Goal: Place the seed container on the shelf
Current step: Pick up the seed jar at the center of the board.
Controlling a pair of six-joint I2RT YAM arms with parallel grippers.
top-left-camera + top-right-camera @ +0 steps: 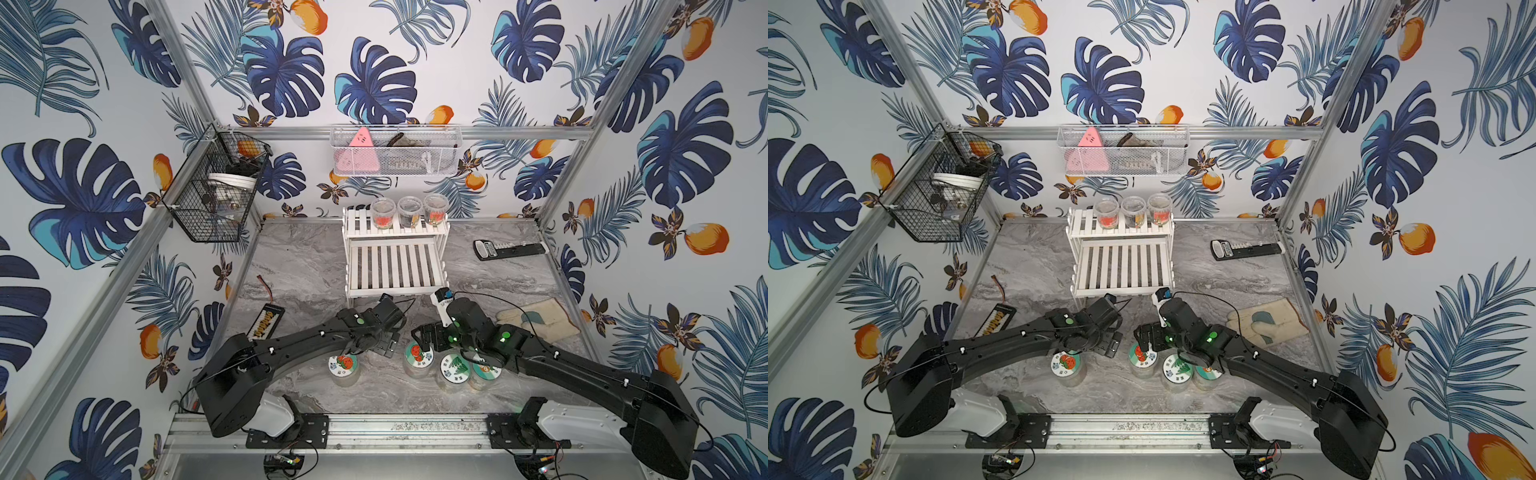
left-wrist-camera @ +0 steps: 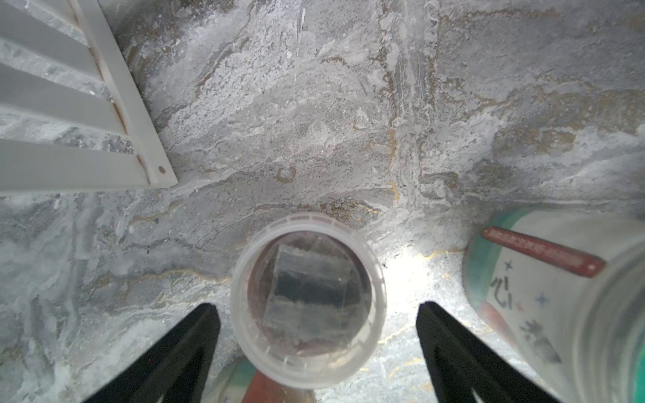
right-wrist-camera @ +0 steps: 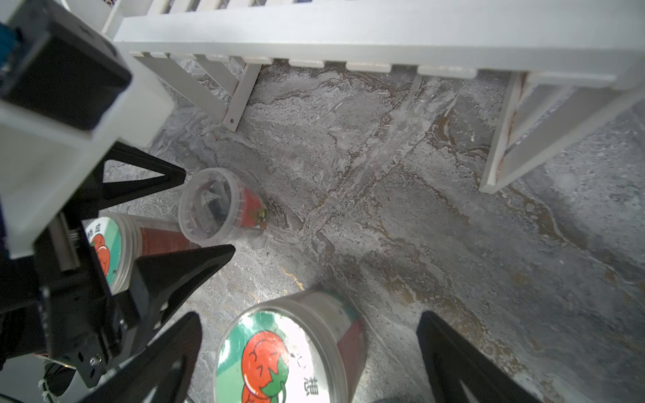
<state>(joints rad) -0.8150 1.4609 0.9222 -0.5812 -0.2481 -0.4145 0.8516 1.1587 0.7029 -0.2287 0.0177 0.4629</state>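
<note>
Worktop (image 1: 299, 266): flat slab, grey marble pattern with tan veins, matt finish.
Wire basket (image 1: 187, 208): black square-grid wire, box shape, hung on the left frame post.
Tomato-lid jar (image 1: 344, 365): clear cylinder with a flat round printed lid, standing apart to the left of the other jars.
Left hand (image 2: 314, 305): spread. Its black wedge-shaped fingers (image 2: 188, 342) flank the seed container with a gap on each side and touch nothing.
Seed container (image 3: 216, 206): small round cup of clear plastic with a ribbed rim and a red printed band on the wall. It stands on the worktop in front of the shelf, just beside the tomato-lid jar, on neither tier.
Shelf (image 1: 395, 290): white painted slats on thin legs, two stepped tiers.
Three clear cups (image 1: 409, 211): in a row on the shelf's upper tier.
Mesh basket (image 1: 444, 162): fine white mesh, long trough shape, mounted on the rear rail.
Jar row (image 1: 453, 370): three lidded cylinders set close together.
Right hand (image 3: 310, 313): spread wide above the leftmost jar of that row, gripping nothing.
Oven mitt (image 1: 540, 318): cream quilted cloth, lying flat at the right.
</note>
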